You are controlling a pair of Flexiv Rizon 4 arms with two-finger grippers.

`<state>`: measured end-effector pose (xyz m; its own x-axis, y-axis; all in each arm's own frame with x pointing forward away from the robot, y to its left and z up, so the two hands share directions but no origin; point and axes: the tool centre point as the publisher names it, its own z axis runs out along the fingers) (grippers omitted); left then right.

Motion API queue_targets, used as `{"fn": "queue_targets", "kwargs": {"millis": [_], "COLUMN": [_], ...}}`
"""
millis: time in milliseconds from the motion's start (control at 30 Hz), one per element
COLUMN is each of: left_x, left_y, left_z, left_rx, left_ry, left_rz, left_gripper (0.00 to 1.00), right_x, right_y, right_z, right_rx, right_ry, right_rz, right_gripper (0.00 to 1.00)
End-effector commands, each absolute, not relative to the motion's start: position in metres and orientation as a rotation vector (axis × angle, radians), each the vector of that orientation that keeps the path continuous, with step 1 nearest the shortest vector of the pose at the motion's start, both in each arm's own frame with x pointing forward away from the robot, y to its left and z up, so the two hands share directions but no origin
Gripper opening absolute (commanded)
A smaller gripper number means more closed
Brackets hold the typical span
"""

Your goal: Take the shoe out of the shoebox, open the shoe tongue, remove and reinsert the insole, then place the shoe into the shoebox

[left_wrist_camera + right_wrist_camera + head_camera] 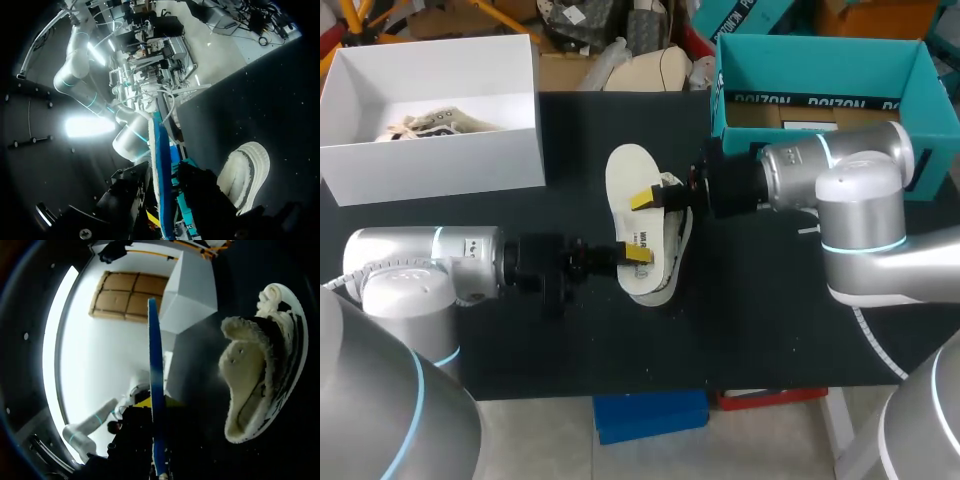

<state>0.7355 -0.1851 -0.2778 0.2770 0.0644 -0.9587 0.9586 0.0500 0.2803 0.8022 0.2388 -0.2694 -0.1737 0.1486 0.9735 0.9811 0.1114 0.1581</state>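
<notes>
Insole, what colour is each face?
The insole is cream on top, head view; its other face is blue, clearest in the right wrist view.

Item, pair: we list the left arm (420,270) and the right arm (850,190), both with rounded silver-grey housings and thin light-blue rings at the joints. Black cylindrical wrists carry the left claw (635,252) and the right claw (650,197), both black-bodied and yellow-tipped. We note a screw head (85,233) on the left mount.
</notes>
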Motion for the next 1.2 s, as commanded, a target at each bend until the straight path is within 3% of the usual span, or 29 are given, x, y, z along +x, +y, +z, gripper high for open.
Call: {"fn": "queue_targets", "kwargs": {"millis": [33,400,1200], "left_x": [0.725,0.734,0.753], "left_y": [-0.157,-0.119,-0.171], "left_z": [-0.266,-0.251,-0.144], "left_rx": [1.356,1.495,1.804], "left_ry": [1.122,1.305,1.36], "left_rz": [-0.841,-0.572,-0.264], "left_gripper": [1.0,1.0,1.0], "right_x": [0.802,0.802,0.802], "right_y": [0.24,0.24,0.24], "right_z": [-0.27,-0.27,-0.27], "right_rx": [-1.168,-1.168,-1.168], "right_ry": [-1.496,-1.496,-1.496], "right_rz": [-1.177,-1.177,-1.177], "right_gripper": [0.0,0.0,0.0]}}
